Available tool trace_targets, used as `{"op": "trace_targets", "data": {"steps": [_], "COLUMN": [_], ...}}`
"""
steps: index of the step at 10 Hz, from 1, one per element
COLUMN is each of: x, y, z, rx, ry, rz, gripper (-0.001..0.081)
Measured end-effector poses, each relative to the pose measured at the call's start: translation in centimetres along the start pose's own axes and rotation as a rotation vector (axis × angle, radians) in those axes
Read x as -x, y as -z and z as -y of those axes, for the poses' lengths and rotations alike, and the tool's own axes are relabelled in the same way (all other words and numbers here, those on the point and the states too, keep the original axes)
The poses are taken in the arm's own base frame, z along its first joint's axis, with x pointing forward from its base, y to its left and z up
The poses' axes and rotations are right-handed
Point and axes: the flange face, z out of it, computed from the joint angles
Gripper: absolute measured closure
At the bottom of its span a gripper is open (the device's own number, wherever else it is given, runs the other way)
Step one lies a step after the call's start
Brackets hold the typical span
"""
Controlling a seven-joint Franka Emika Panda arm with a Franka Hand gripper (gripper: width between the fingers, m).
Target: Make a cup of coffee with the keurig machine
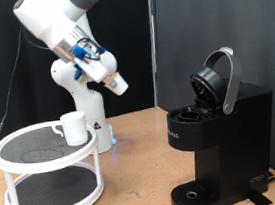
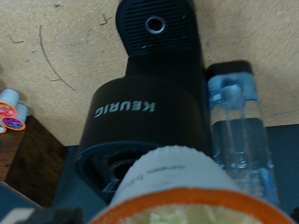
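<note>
The black keurig machine (image 1: 220, 138) stands at the exterior view's right with its hinged lid (image 1: 220, 80) raised and the pod chamber open. The white mug (image 1: 73, 126) stands on the top shelf of a white round rack (image 1: 46, 159) at the left. My gripper (image 1: 113, 82) is high in the air between rack and machine, shut on a small white coffee pod with a tan top. In the wrist view the pod (image 2: 182, 191) fills the foreground, above the machine (image 2: 149, 107) and its round drip base (image 2: 157, 26). My fingers barely show there.
The machine's clear water tank (image 2: 238, 121) sits along its side. More coffee pods (image 2: 9, 112) lie at the wrist view's edge on a dark wooden box (image 1: 137, 178). Black curtains hang behind. The robot base (image 1: 88, 109) stands behind the rack.
</note>
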Motion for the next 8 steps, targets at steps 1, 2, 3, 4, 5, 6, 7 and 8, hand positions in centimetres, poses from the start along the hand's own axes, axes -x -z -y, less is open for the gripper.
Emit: {"op": "trace_targets", "data": {"steps": [1,2,3,4,5,6,7,8], "x": [0.9,0.7,0.6,0.7,1.3,2.3,3.4,4.5], "y": [-0.2,-0.2,-0.3,-0.4,-0.7,-1.0,-1.4,-1.6], "z": [-0.5,-0.4,-0.3,-0.3,-0.6,-1.0,-1.6,-2.1], "rx": [-0.018,-0.014,-0.011,-0.002,0.013,0.029,0.044,0.052], "ry": [-0.024,-0.016,0.003,0.008,0.005,0.001,-0.009,-0.021], "rz": [-0.001,-0.002,-0.003,0.007,0.026,0.043,0.043,0.042], "gripper": [0.0418,0.0418,0.0418,0.0418,0.0418,0.0418,0.0418,0.0418]}}
